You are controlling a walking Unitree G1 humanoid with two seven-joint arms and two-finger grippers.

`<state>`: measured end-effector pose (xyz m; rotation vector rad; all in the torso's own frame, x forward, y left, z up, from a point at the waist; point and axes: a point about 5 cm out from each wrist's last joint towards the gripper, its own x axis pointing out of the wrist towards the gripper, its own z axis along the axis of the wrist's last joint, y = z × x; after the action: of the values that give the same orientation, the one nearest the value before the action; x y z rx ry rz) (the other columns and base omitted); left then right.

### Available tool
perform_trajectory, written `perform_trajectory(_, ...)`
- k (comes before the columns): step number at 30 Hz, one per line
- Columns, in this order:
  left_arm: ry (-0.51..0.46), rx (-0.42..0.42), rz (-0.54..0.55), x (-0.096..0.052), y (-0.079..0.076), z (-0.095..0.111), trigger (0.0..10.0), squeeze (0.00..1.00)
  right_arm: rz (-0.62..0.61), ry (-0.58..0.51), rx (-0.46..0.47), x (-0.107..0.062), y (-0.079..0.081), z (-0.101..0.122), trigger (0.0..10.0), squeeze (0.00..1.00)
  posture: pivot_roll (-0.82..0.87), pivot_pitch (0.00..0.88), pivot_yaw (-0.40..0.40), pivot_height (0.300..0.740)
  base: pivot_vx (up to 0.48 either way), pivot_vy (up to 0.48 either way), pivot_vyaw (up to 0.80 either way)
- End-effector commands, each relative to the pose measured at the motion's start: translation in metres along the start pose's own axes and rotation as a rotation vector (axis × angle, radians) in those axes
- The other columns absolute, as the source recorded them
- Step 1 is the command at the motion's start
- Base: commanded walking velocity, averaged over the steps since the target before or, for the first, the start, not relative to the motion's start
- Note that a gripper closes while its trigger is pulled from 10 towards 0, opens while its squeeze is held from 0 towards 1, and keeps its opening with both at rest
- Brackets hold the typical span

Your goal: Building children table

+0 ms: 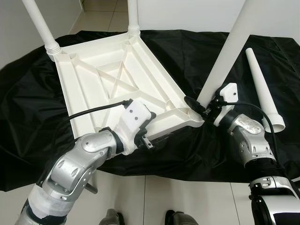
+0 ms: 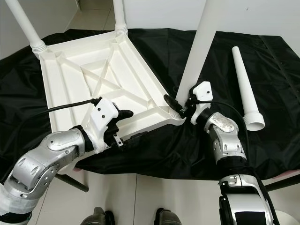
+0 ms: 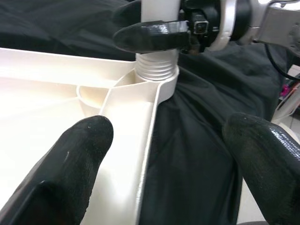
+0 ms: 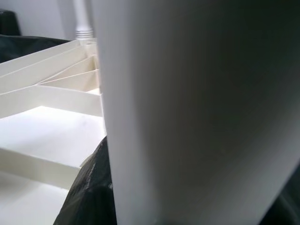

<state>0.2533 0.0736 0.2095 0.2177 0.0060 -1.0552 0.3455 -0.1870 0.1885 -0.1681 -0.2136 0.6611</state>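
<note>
black cloth (image 1: 187, 51) spread wide | pale tiled floor (image 1: 187, 197) beneath

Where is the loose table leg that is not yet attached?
The loose table leg lies on the black cloth at the robot's right, beyond the right end effector.

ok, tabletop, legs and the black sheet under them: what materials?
Tabletop: looks like moulded plastic, white, semi-matte; moulded ribs on its underside. Leg held by the right hand: likely the same plastic, smooth, with a threaded end. Loose leg: same look. Black sheet: thin glossy fabric or plastic film, creased; cannot tell which.
</note>
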Motion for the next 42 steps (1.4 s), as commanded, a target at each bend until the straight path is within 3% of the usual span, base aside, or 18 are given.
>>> perform_trajectory(1,-0.011,0.006,0.127,0.000,0.008,0.002,10.0,0.00,-0.040,0.069,0.081,-0.005,0.007,-0.019,10.0,0.00,-0.02,0.139,0.037,0.740,0.000,0.000,0.00)
perform_trajectory(5,-0.016,-0.006,0.195,0.002,0.015,0.001,10.0,0.00,-0.177,0.102,0.072,-0.003,0.012,-0.023,10.0,0.00,-0.02,0.141,0.028,0.740,0.000,0.000,0.00)
perform_trajectory(11,-0.015,-0.006,0.215,0.003,0.018,-0.001,10.0,0.00,-0.249,0.112,0.055,-0.004,0.018,-0.024,10.0,0.00,-0.03,0.146,0.024,0.740,0.000,0.000,0.00)
perform_trajectory(12,-0.013,-0.005,0.228,0.002,0.020,-0.002,10.0,0.00,-0.305,0.120,0.071,-0.004,0.022,-0.025,10.0,0.00,-0.03,0.152,0.020,0.740,0.000,0.000,0.00)
perform_trajectory(14,-0.013,-0.005,0.228,0.002,0.020,-0.002,10.0,0.00,-0.305,0.120,0.071,-0.004,0.022,-0.025,10.0,0.00,-0.03,0.152,0.020,0.740,0.000,0.000,0.00)
perform_trajectory(15,-0.010,-0.006,0.238,0.002,0.022,-0.004,10.0,0.00,-0.390,0.130,0.102,-0.004,0.026,-0.026,10.0,0.00,-0.03,0.158,0.022,0.740,0.000,0.000,0.00)
perform_trajectory(17,-0.010,-0.006,0.238,0.002,0.022,-0.004,10.0,0.00,-0.390,0.130,0.102,-0.004,0.026,-0.026,10.0,0.00,-0.03,0.158,0.022,0.740,0.000,0.000,0.00)
perform_trajectory(20,-0.009,0.004,0.254,0.000,0.026,-0.006,10.0,0.00,-0.559,0.134,0.121,-0.002,0.040,-0.026,10.0,0.00,-0.04,0.167,0.019,0.740,0.000,0.000,0.00)
perform_trajectory(25,-0.010,0.009,0.268,0.000,0.030,-0.007,10.0,0.00,-0.695,0.131,0.127,0.000,0.054,-0.023,10.0,0.00,-0.04,0.175,0.018,0.740,0.000,0.000,0.00)
perform_trajectory(27,-0.026,-0.015,0.290,0.001,0.032,-0.008,10.0,0.00,-0.831,0.128,0.138,0.001,0.059,-0.021,10.0,0.00,-0.04,0.181,0.015,0.740,0.000,0.000,0.00)
perform_trajectory(29,-0.033,-0.028,0.305,0.004,0.032,-0.009,10.0,0.00,-0.870,0.125,0.146,0.004,0.062,-0.018,10.0,0.00,-0.04,0.181,0.015,0.740,0.000,0.000,0.00)
perform_trajectory(38,-0.055,-0.046,0.326,0.009,0.026,-0.008,10.0,0.00,-0.808,0.051,0.151,0.009,0.074,-0.005,10.0,0.00,-0.05,0.174,0.003,0.740,0.000,0.000,0.00)
perform_trajectory(39,-0.062,-0.048,0.330,0.010,0.026,-0.007,10.0,0.00,-0.795,0.037,0.157,0.009,0.074,-0.003,10.0,1.00,-0.04,0.173,0.002,0.740,0.000,0.000,0.00)
perform_trajectory(42,-0.067,-0.047,0.335,0.011,0.025,-0.006,10.0,0.00,-0.773,0.010,0.160,0.008,0.074,-0.001,10.0,1.00,-0.04,0.169,-0.005,0.740,0.000,0.000,0.00)
